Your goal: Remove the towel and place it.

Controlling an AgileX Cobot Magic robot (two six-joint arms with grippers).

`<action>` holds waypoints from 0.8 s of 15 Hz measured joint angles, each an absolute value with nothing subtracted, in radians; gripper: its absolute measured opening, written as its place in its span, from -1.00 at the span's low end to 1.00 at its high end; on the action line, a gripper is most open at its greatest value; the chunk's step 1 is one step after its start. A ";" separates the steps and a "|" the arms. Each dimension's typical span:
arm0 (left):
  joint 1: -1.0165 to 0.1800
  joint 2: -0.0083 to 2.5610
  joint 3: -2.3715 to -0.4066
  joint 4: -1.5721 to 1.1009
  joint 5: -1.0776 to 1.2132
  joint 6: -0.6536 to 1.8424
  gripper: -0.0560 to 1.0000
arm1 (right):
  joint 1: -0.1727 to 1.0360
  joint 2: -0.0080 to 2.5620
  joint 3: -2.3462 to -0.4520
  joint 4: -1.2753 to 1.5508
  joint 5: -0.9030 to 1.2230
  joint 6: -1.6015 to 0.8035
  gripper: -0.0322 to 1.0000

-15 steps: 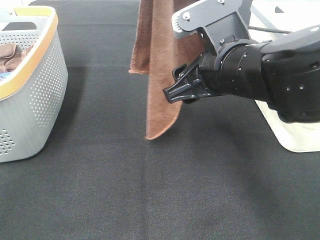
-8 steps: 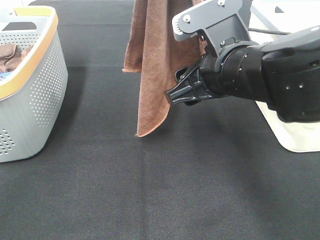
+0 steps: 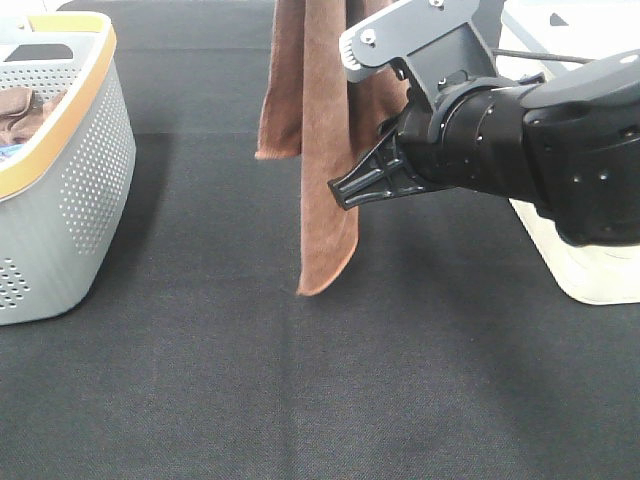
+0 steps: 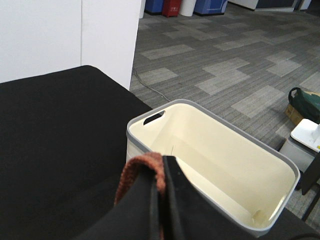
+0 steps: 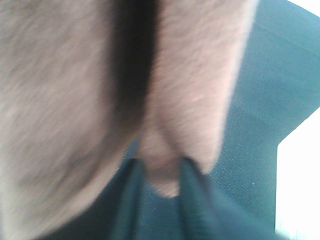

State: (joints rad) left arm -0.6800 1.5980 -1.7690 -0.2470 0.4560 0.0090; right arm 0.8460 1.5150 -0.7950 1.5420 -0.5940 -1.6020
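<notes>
At the left, a grey basket [image 3: 70,200] with a yellow rim is sitting on the black table [image 3: 300,400], with a dark brown cloth [image 3: 20,110] lying inside it. In the middle, the towel [image 3: 315,120] is hanging down from beyond the top of the high view, its lowest corner pointing at the table, well apart from the basket. The left gripper [image 4: 161,172] is clamping a fold of the towel, jaws fully closed on it. Further right, the right gripper [image 3: 345,190] is reaching in sideways, its jaws pinched onto a fold at the towel's right edge. A white bin [image 3: 600,280] is standing at the far right.
</notes>
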 joint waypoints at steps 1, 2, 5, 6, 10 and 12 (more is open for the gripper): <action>-0.680 1.598 -1.769 -0.248 0.473 0.009 -0.89 | 0.846 1.515 -0.795 1.540 -0.594 -1.602 -0.68; -0.680 1.598 -1.769 -0.248 0.485 0.009 -0.89 | 0.846 1.515 -0.795 1.540 -0.594 -1.602 -0.74; -0.680 1.598 -1.769 -0.248 0.485 0.009 -0.89 | 0.846 1.515 -0.795 1.541 -0.594 -1.602 -0.56; -0.680 1.598 -1.769 -0.245 0.485 0.009 -0.89 | 0.846 1.515 -0.795 1.547 -0.594 -1.602 -0.27; -0.680 1.598 -1.769 -0.245 0.485 0.009 -0.89 | 0.846 1.515 -0.795 1.550 -0.556 -1.602 0.09; -0.680 1.598 -1.769 -0.246 0.485 0.009 -0.89 | 0.846 1.515 -0.795 1.550 -0.512 -1.601 0.13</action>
State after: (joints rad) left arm -0.6800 1.5980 -1.7690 -0.2460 0.4850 0.0090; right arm 0.8460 1.5150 -0.7950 1.5500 -0.5120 -1.6010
